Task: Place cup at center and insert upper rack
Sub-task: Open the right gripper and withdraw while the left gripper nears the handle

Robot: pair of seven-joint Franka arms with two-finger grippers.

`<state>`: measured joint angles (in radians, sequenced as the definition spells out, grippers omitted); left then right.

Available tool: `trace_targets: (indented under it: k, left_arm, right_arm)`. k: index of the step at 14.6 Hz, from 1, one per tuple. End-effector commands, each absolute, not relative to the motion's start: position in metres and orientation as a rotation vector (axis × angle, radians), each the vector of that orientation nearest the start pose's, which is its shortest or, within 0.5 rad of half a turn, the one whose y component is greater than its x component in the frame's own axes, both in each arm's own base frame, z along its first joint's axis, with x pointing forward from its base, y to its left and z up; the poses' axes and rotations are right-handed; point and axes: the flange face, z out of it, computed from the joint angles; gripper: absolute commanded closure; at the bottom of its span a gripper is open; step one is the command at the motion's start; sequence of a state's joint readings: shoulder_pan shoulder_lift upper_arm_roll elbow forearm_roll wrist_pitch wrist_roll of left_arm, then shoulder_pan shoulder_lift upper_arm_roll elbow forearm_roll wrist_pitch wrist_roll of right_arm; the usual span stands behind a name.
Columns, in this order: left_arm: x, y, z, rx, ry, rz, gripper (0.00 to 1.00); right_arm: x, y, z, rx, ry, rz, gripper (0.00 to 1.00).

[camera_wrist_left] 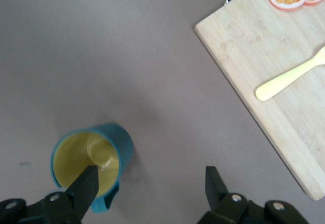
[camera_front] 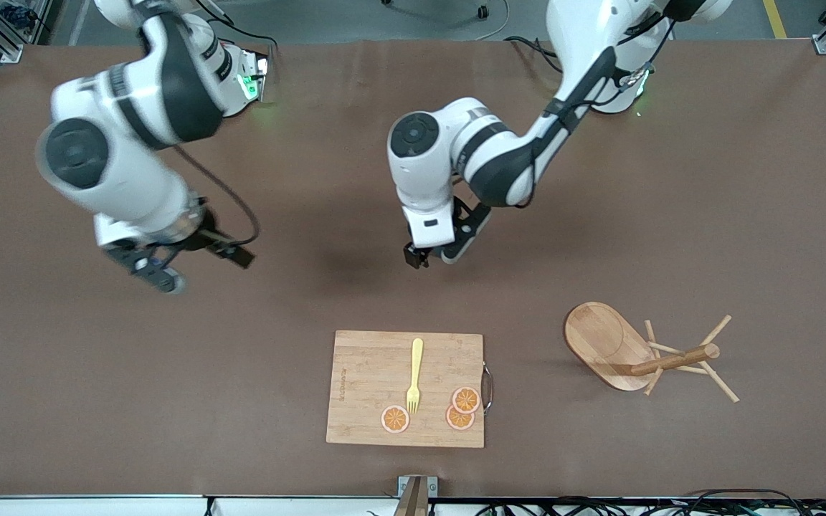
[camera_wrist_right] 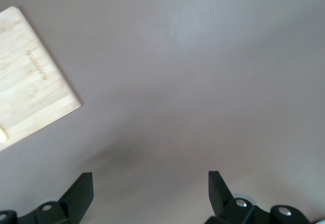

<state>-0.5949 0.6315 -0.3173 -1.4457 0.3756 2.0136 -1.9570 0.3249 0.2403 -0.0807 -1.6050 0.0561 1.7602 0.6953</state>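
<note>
Bench [camera_front: 671, 215]: matte brown, flat.

Cup [camera_wrist_left: 94, 160]: one, teal outside, mustard-yellow glossy inside, loop handle. Stands upright on the bench, mouth up, directly under the left hand [camera_wrist_left: 152, 183]. One black fingertip [camera_wrist_left: 86, 183] overlaps the cup's rim in the left wrist view; the other finger stands off over bare bench, so the cup is not between them. In the front view the left arm covers the cup. Left hand: fingers apart, holding nothing, over the middle of the bench.

Upper rack [camera_front: 642, 355]: one light wooden mug tree, tipped on its side, oval flat base on edge, round post lying level, thin pegs splayed out. Toward the left arm's end of the bench, nearer the front camera than the left hand, well apart from it.

Bamboo cutting board [camera_front: 370, 387]: one, rectangular, pale grain, metal handle at one end, nearer the front camera than the cup. On it: one yellow plastic fork [camera_front: 414, 376], three orange slices [camera_front: 395, 419].

Right hand [camera_front: 158, 272]: fingers apart, empty, moving fast over bare bench toward the right arm's end.
</note>
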Motion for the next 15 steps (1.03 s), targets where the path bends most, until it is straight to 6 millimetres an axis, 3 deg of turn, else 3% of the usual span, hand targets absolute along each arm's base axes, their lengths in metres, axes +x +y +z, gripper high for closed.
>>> trace_targets:
  k: [1, 4, 6, 9, 11, 15]
  left_arm:
    - [0.464, -0.547, 0.321, -2.700, -1.452, -0.302, 0.08]
    - [0.431, -0.566, 0.289, -2.551, -1.535, -0.443, 0.08]
    - [0.408, -0.576, 0.266, -2.508, -1.471, -0.538, 0.08]
    - [0.396, -0.582, 0.244, -2.480, -1.443, -0.569, 0.11]
    - [0.385, -0.600, 0.225, -2.480, -1.429, -0.600, 0.12]
    - [0.377, -0.599, 0.202, -2.427, -1.381, -0.667, 0.15]
  right_arm:
    - [0.609, 0.080, 0.492, -3.094, 0.444, 0.170, 0.00]
    - [0.616, -0.019, 0.497, -3.163, 0.131, 0.157, 0.00]
    - [0.613, -0.073, 0.499, -3.170, 0.002, 0.150, 0.00]
    - [0.611, -0.103, 0.514, -3.191, -0.067, 0.124, 0.00]
    - [0.609, -0.116, 0.517, -3.192, -0.112, 0.119, 0.00]
    - [0.612, -0.120, 0.525, -3.198, -0.108, 0.091, 0.00]
